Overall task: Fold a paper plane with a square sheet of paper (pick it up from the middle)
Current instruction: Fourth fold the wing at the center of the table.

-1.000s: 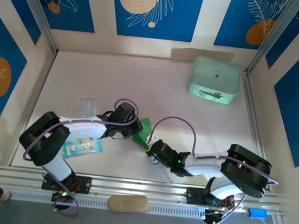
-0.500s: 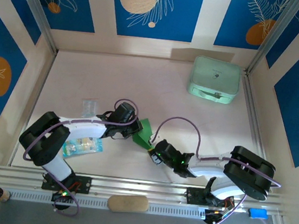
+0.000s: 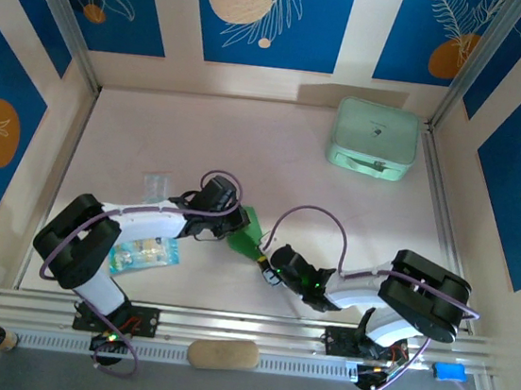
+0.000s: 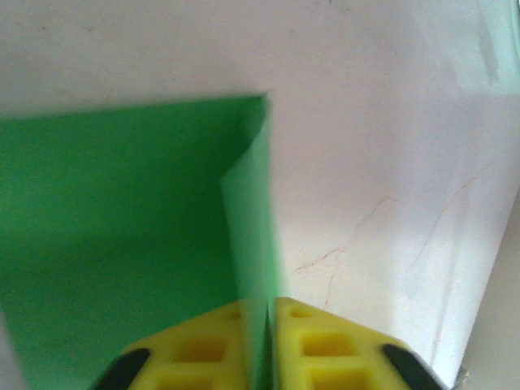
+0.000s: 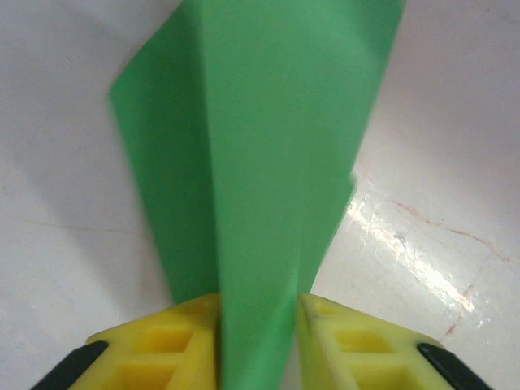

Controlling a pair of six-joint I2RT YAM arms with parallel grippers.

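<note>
Paper plane [image 3: 247,233]: bright green, partly folded, at the near centre of the table [image 3: 154,134], between the two wrists. The overhead view fixes its position but hides the left grip.

Left wrist view: the left gripper [image 4: 262,345] has its yellow pads [image 4: 325,345] pressed together on a thin upright fold of the paper. A broad flat green panel spreads to the left of that fold.

Right wrist view: the right gripper [image 5: 256,329] is part open around the narrow end. The paper fills the gap between the pads and widens away from them along a centre crease.

Overhead view only: a mint case [image 3: 374,138] sits far right, well apart. A clear packet with blue print [image 3: 144,255] lies beside the left arm.
</note>
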